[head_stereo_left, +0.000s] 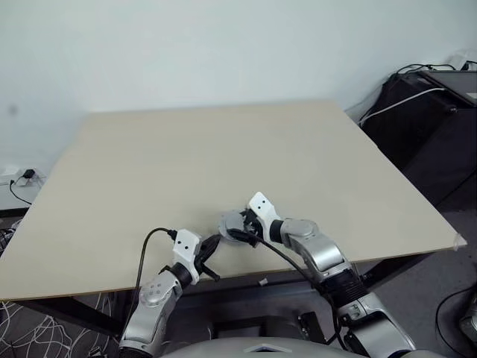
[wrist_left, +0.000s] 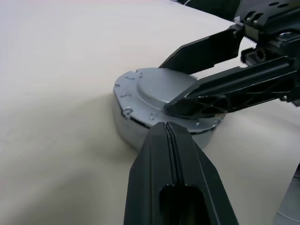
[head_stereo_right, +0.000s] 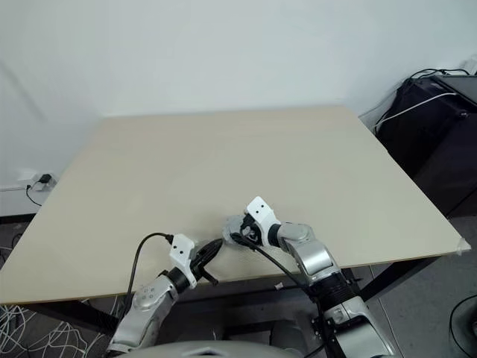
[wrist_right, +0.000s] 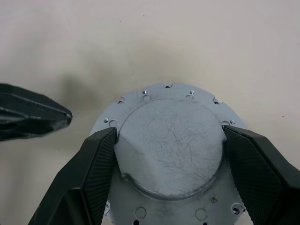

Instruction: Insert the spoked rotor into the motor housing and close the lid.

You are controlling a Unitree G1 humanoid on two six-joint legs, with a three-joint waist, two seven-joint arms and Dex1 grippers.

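head views: the housing (head_stereo_left: 232,224), a grey round puck, sits on the table (head_stereo_left: 223,149) close to the near edge, and both arms meet at it. the right gripper (head_stereo_left: 244,227) comes in from the right and is on it; the left gripper (head_stereo_left: 212,245) points at it from the near-left, its tip just beside the puck. the right arm is clearly the one engaged.

left wrist view: the left gripper (wrist_left: 169,133) has its fingers pressed flat together with nothing between them, tip just short of the housing (wrist_left: 140,93). the puck shows a flat silvery face with a raised round plate (no windings or spokes to be seen, so it looks turned plain face up, or already shut; i cannot tell which). the right gripper (wrist_left: 206,77) reaches over that face from the far side, one finger on each side of the raised plate.

right wrist view: the right gripper (wrist_right: 168,150) is closed on the housing, its pads (wrist_right: 101,154) straddling the raised plate of the housing (wrist_right: 164,98), gripping its edge. the puck lies dead ahead, centred between the fingers, so they hold it across its width. being round, it has no long axis to line up with.
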